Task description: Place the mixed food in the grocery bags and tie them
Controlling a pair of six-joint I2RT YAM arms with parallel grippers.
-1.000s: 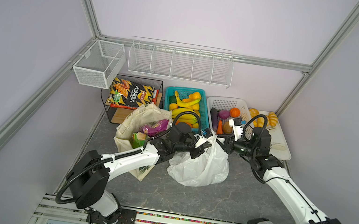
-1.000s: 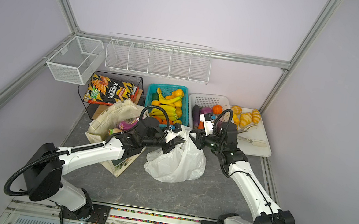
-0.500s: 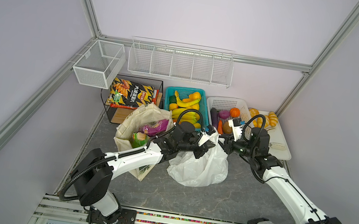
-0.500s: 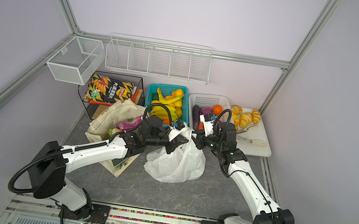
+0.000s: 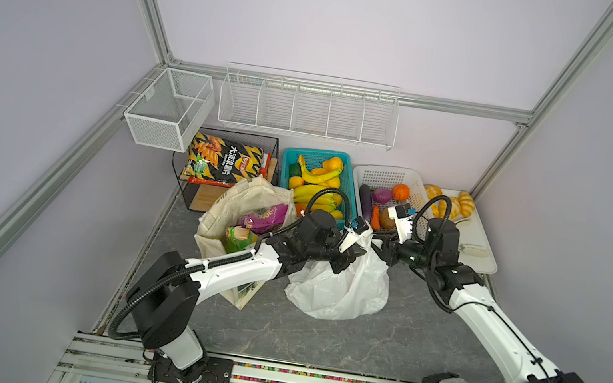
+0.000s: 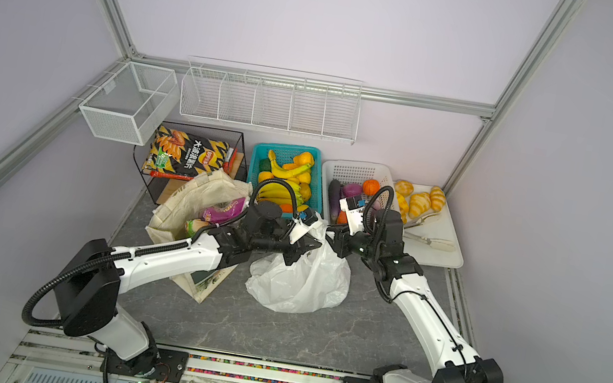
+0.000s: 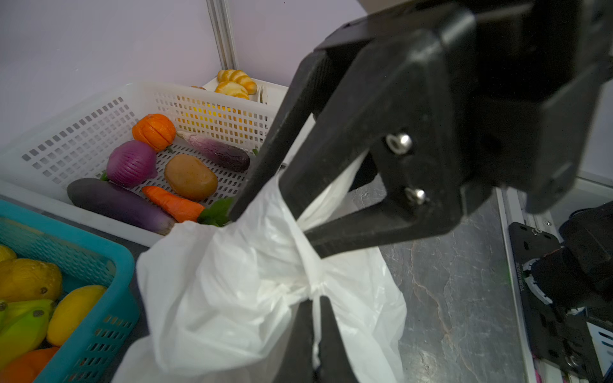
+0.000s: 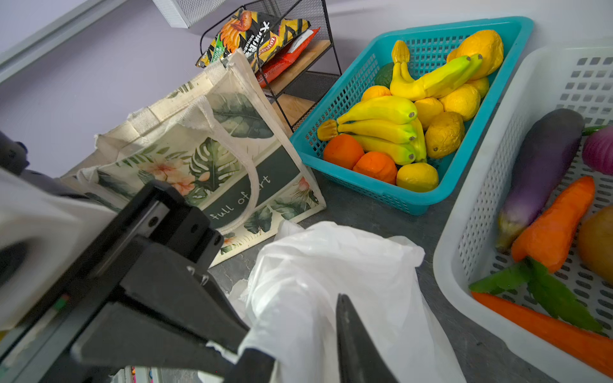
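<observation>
The thin white plastic bag (image 5: 338, 290) sits at three o'clock of the cream canvas tote (image 5: 214, 227), its neck clenched by the left hand (image 7: 313, 308) for tying; I cannot tell if the right hand (image 7: 273, 232) grips.

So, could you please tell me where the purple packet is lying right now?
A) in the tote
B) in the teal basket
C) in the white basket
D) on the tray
A: the purple packet lies inside the open tote, next to a green packet.
</observation>
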